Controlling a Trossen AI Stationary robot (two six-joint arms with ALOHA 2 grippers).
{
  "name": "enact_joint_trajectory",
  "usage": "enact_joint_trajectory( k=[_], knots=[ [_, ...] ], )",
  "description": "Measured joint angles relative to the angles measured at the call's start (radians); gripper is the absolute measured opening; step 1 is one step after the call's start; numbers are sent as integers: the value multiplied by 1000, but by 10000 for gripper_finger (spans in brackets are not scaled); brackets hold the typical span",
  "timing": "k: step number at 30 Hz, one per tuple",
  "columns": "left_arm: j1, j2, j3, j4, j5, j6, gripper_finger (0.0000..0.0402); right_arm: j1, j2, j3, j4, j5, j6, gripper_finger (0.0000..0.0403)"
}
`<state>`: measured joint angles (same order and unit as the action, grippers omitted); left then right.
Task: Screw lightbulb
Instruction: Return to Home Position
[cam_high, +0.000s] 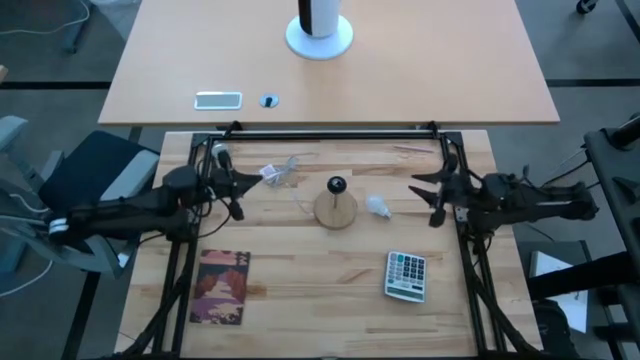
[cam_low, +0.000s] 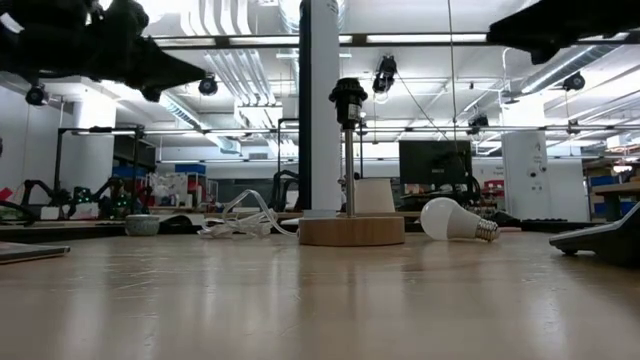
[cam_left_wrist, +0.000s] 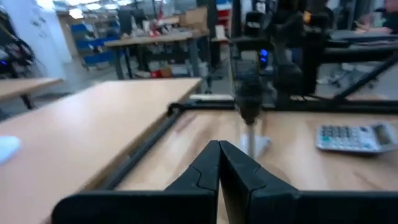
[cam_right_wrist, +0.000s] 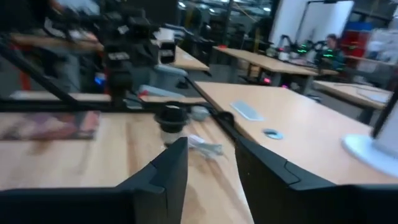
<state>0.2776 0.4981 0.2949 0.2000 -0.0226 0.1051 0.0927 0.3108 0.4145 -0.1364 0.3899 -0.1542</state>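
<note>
While the lightbulb lies free, left end effector is clenched, right end effector released

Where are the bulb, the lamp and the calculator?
bulb (cam_low: 447, 219), low view, on its white globe.
lamp (cam_high: 328, 214), high view, on its round wooden base.
calculator (cam_high: 406, 276), high view, on its keypad.

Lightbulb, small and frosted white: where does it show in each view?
High view: the small frosted-white lightbulb lies just right of the wooden-based black-socket lamp.
Low view: right of the lamp, on its side.
Left wrist view: too blurred to tell.
Right wrist view: not seen.
Shared landmark: the lamp.
</note>
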Motion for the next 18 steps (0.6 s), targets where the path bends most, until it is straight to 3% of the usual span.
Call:
enact_joint_trajectory(
  k=[4, 11, 18],
  knots=[
    [-39, -84, -16, -71, -37, -46, 0, 1, -118, -47, -12, -87, 25, 118],
    [-206, -180, -43, -181, -195, -18, 0, 1, -304, -142, -10, -102, 26, 100],
    [-312, -281, -94, -257, -276, 19, 0, 1, -295, -177, -29, -102, 23, 86]
  ],
)
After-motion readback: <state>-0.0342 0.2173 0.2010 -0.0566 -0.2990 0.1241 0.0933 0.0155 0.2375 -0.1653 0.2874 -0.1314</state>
